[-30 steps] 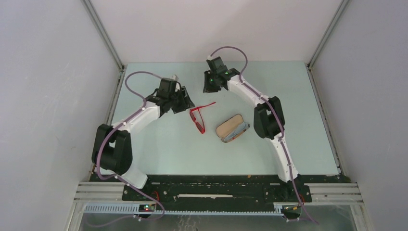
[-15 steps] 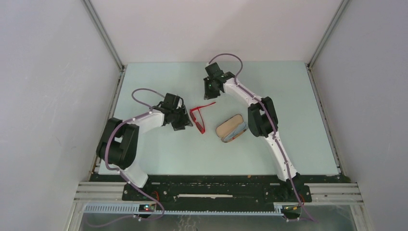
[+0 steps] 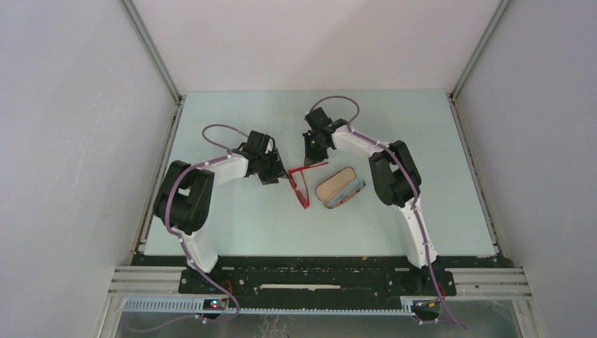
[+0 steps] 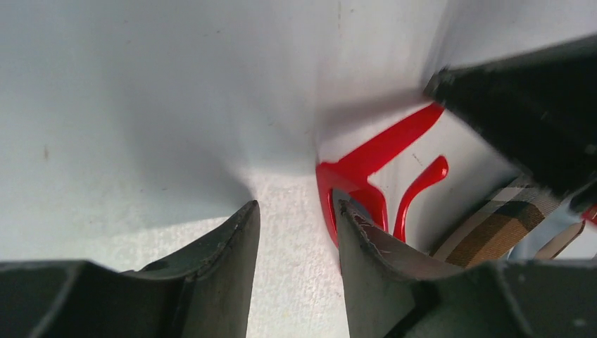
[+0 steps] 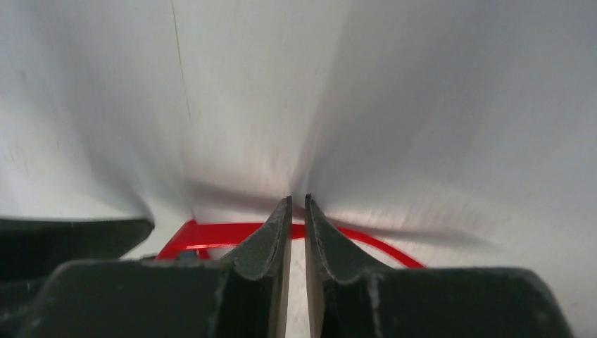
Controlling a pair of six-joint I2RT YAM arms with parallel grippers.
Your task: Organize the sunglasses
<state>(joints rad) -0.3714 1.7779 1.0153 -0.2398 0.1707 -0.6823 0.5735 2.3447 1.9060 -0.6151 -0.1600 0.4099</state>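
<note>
Flanking the red sunglasses (image 3: 300, 190) on the pale worktop (image 3: 232, 218), I have both sets of jaws low over the pair, which lies just beside the brown plaid case (image 3: 339, 187), on its left. The case appears to lie open. My left jaws stand half apart with only bare worktop between them. One finger (image 4: 373, 260) sits against the frame's corner, on the side away from the case, seemingly to brace the pair. My right jaws, just beyond the case's far end, are drawn to a narrow slit with nothing visibly pinched. Their tips sit at the outstretched temple (image 5: 211, 236), which runs crosswise behind them. By my reading, the step in hand is folding this temple flat so the pair fits the case. Whether the tips actually touch it I cannot tell.
</note>
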